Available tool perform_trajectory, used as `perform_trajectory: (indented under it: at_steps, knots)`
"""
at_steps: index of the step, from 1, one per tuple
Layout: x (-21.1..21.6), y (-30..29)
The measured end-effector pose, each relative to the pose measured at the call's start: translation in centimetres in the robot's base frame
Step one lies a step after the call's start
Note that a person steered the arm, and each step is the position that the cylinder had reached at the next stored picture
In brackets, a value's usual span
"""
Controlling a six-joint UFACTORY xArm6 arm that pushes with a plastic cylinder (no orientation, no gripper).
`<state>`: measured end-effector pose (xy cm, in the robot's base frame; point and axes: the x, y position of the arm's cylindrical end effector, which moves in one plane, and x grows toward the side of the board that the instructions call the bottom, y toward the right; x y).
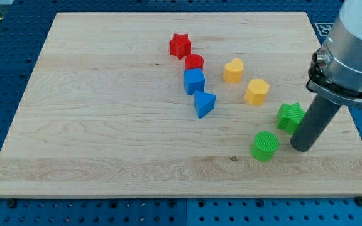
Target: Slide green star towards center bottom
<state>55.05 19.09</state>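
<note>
The green star (289, 117) lies near the board's right edge, below the middle. My tip (303, 148) rests on the board just below and right of the star, very close to or touching its lower right side. The rod hides part of the star's right edge. A green cylinder (265, 145) stands to the left of my tip, down and left of the star.
A yellow hexagon (256, 91) and a yellow heart (233, 70) lie up and left of the star. A blue cube (194, 81), a blue triangle (204, 103), a red cylinder (194, 62) and a red star (180, 45) sit near the board's middle top. The wooden board (105, 125) ends close to the right of my tip.
</note>
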Motion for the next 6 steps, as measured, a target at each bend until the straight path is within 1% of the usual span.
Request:
perform_trajectory:
  at_steps: [1, 3, 6]
  knots:
    - [0.1, -1.2]
    - [1.0, -8.6]
    - [1.7, -15.9]
